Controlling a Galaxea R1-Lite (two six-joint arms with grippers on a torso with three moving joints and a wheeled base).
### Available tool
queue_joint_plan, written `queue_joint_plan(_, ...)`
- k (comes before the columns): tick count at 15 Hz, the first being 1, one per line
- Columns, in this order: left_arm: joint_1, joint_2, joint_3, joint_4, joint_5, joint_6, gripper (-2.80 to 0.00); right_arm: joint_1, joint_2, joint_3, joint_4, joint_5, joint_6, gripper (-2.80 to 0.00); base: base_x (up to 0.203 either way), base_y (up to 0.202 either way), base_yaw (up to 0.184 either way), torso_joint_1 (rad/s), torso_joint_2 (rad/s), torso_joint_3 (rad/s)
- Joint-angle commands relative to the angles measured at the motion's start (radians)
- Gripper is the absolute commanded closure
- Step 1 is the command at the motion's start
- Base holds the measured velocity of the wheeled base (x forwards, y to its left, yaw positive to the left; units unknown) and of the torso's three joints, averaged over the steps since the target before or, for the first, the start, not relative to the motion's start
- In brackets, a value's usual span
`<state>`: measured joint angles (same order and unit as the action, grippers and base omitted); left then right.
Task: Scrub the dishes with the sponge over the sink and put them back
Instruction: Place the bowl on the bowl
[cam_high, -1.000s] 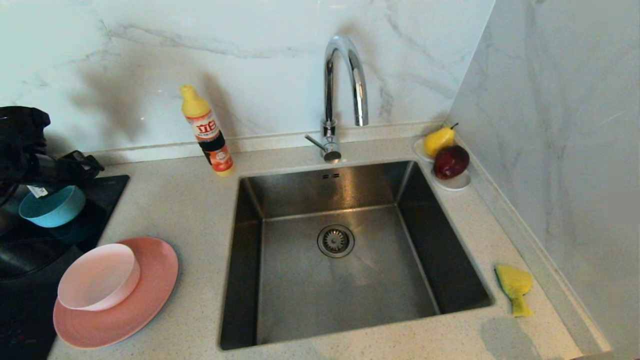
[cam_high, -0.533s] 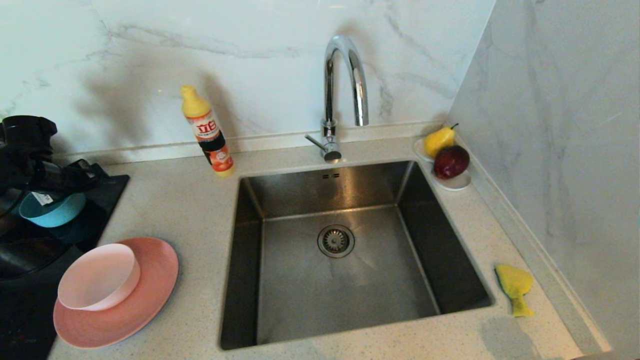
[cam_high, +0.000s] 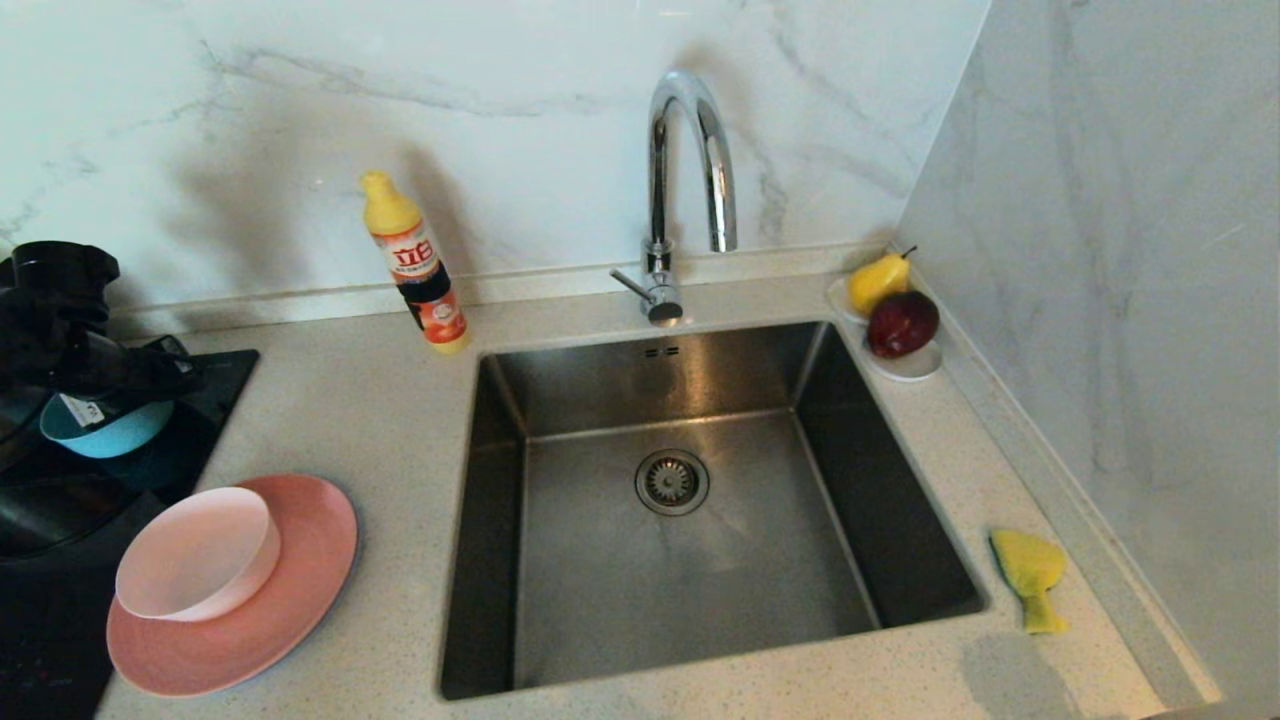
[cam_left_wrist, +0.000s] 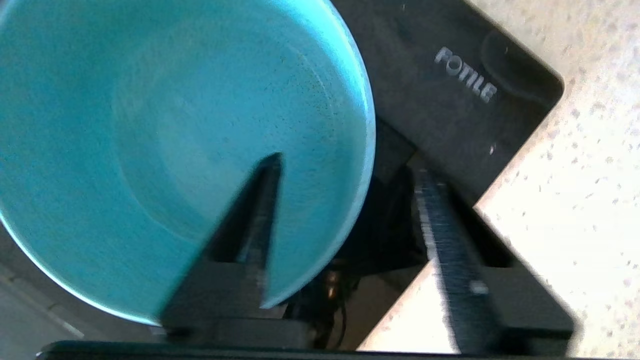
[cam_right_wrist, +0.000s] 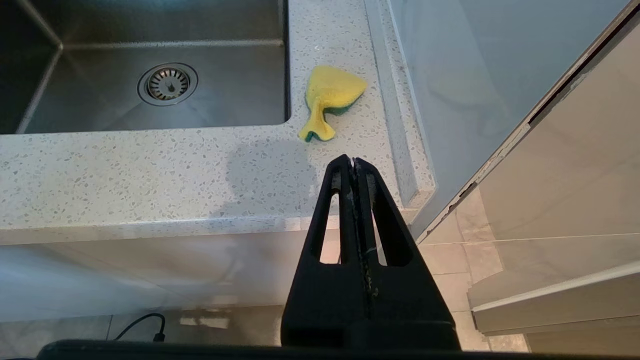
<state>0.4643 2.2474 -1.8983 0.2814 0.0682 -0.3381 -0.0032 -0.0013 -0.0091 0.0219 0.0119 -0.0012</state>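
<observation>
Teal bowl sits on the black cooktop, its rim between the left gripper fingers, which have narrowed from wide but not visibly clamped; a lift toward the sink seems imminent. Right gripper hangs pressed together near the sponge.

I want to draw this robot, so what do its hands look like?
Both hands are black. The right gripper has two long, tapering fingers with slots cut through them. The left gripper has two narrow black fingers widening into blocky bases. In the head view the left gripper is a bulky black shape with a small white label.
</observation>
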Motion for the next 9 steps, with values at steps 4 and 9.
queue_joint_plan(4,0.0,-0.039,-0.008,0.012,0.0,-0.004,0.0,0.0,0.001,0.0,0.0,0.0,0.0,0.0,0.0,0.0,0.0,0.0,0.0,0.0)
queue_joint_plan(9,-0.002,-0.149,-0.012,0.075,-0.013,0.005,0.0,0.0,0.001,0.0,0.0,0.0,0.0,0.0,0.0,0.0,0.0,0.0,0.0,0.0)
